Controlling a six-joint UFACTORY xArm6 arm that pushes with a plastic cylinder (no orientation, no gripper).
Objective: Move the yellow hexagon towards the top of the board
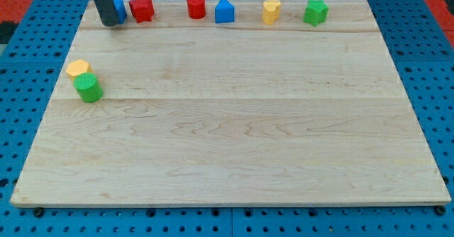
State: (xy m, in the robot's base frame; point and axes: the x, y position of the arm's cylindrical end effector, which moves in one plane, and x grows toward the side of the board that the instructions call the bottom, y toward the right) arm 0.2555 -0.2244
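- The wooden counter (248,145) has its near part bare.
- A green cylinder (89,88) sits below my tip and slightly to the view's left.
- The yellow hexagon (78,68) touches that cylinder on its far side, well apart from my tip, at the counter's left edge.
- My tip (111,24) is a plain rod end resting near the top-left corner; I cannot tell of any fingers opening or closing.
- A blue block (121,10) peeks out just right of it.
- Further right along the top run a red block (142,8), a red cylinder (196,6), a blue block shaped like a house (224,11), a yellow block (271,11) and a green block (316,12).
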